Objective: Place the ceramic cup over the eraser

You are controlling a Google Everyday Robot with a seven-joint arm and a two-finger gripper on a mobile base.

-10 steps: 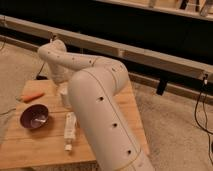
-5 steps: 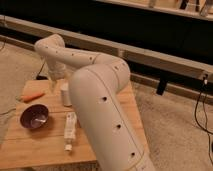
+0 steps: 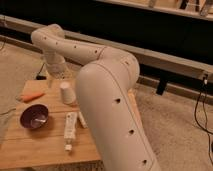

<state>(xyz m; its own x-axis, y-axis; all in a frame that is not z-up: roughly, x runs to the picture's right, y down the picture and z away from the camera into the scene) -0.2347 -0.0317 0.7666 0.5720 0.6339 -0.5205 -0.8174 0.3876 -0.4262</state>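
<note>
The ceramic cup (image 3: pixel 66 93) is small, plain white and tapered. It stands mouth-down on the wooden table (image 3: pixel 42 147), near the far side. The gripper (image 3: pixel 54 75) hangs at the end of the white arm (image 3: pixel 107 100), just above and to the left of the cup, mostly hidden by the wrist. A small white block (image 3: pixel 82 119) lies right of a long white object; I cannot tell if it is the eraser. No eraser shows beside the cup.
A purple bowl (image 3: pixel 34 116) sits at the table's left. An orange carrot (image 3: pixel 31 96) lies behind it. A long white remote-like object (image 3: pixel 70 130) lies in the middle. A dark item (image 3: pixel 40 77) sits at the far edge. The arm's bulk covers the table's right side.
The arm's elbow has risen and the wrist has lifted a little from the cup. The cup stands in the same place.
</note>
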